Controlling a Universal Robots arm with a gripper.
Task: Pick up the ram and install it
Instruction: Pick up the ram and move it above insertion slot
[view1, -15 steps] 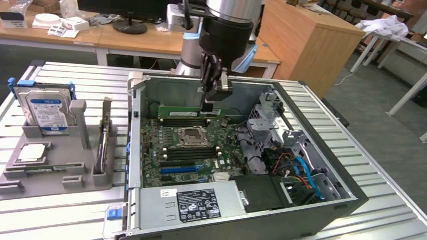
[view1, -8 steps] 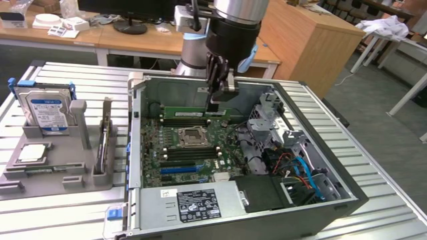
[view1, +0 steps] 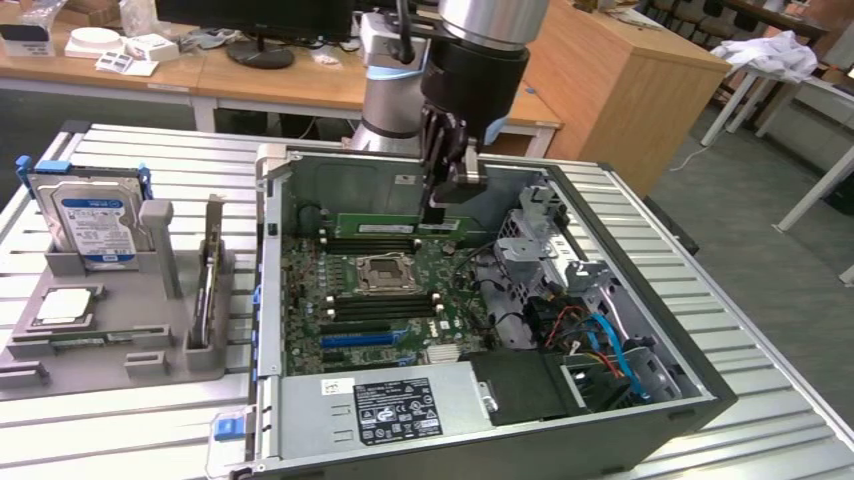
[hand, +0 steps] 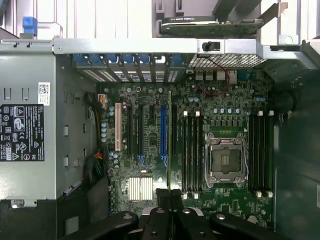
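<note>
The ram (view1: 380, 227) is a long thin green stick, held level on its edge inside the open computer case (view1: 274, 300). My gripper (view1: 434, 213) is shut on its right end, reaching down from above. The stick hangs well above the board on the near side of the processor socket (view1: 380, 272). In the wrist view the ram (hand: 170, 140) appears edge-on as a thin line running out from my gripper (hand: 170, 200). It lies alongside the black memory slots (hand: 191, 150), between them and the blue expansion slot (hand: 163, 132).
A grey holder (view1: 120, 345) on the exterior view's left carries a blue-labelled hard drive (view1: 94, 225), a silver processor chip (view1: 67, 305) and an upright card (view1: 210, 280). Inside the case are the power supply (view1: 394, 405) and a drive cage with blue and red cables (view1: 601, 340).
</note>
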